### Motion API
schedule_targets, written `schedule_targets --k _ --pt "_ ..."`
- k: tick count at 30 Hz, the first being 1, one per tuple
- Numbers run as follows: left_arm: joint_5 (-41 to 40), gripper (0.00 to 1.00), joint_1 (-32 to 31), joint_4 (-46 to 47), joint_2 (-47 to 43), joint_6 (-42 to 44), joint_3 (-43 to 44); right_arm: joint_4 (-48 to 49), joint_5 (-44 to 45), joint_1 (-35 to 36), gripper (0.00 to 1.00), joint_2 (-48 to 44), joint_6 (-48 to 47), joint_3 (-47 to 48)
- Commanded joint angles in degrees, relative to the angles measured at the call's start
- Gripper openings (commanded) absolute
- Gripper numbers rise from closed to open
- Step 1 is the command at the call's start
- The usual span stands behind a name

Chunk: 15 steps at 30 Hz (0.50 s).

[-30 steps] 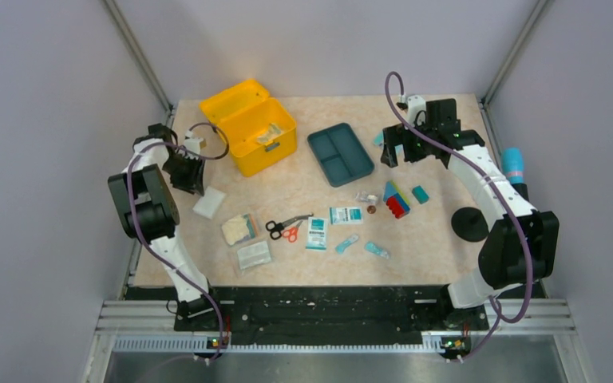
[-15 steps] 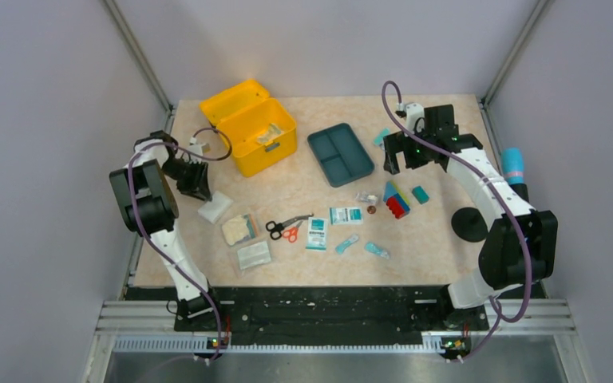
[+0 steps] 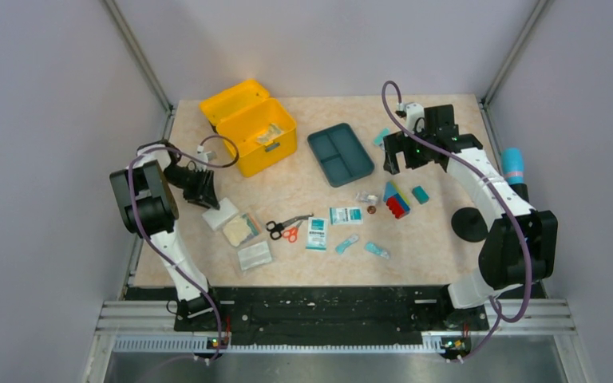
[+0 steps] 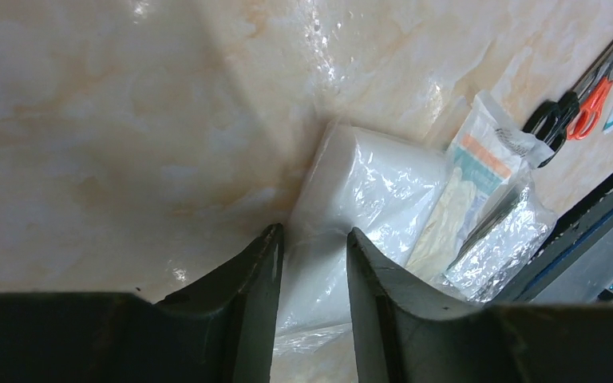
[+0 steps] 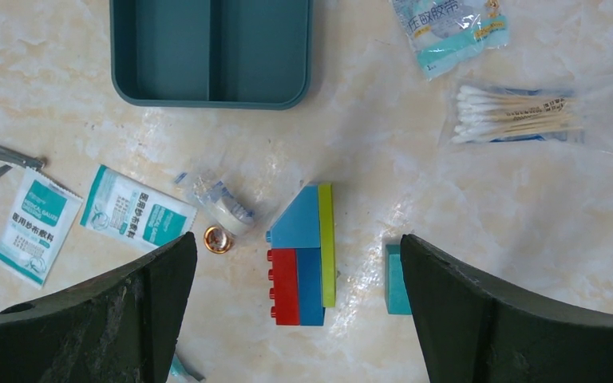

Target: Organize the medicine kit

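Note:
The yellow medicine kit stands at the back left with its lid open and a packet inside. In front of it, my left gripper is low over the table. Its jaws are closing on the near end of a white plastic-wrapped packet, which lies on the table beside a glove packet. My right gripper stands wide open with nothing in it, hovering above the stack of coloured blocks.
A teal compartment tray lies right of the kit. Scissors, sachets, a foil packet and small vials are scattered across the front. Cotton swabs and a small teal block lie near the right gripper. A black disc sits at the right.
My left gripper has moved forward and right, away from the kit, and the white packet has slid with it towards the glove packet. The right arm has shifted only slightly.

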Motion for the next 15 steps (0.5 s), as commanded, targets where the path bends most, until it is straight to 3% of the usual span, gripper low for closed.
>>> schedule_targets --k 1,7,13,15 --pt "-0.9 0.37 0.2 0.0 -2.7 3.2 -1.7 1.2 -1.1 0.6 0.96 -1.4 -0.2 0.4" --pt "-5.5 0.27 0.2 4.8 -3.6 2.7 -5.1 1.4 -1.0 0.6 0.96 -1.5 -0.1 0.4" --pt "-4.9 0.01 0.2 3.4 -6.1 5.0 -6.2 1.2 -0.6 0.5 0.96 -2.0 -0.2 0.0" --pt "-4.2 0.00 0.2 2.5 -9.4 5.7 -5.8 1.1 -0.4 0.5 0.96 -2.2 -0.3 -0.1"
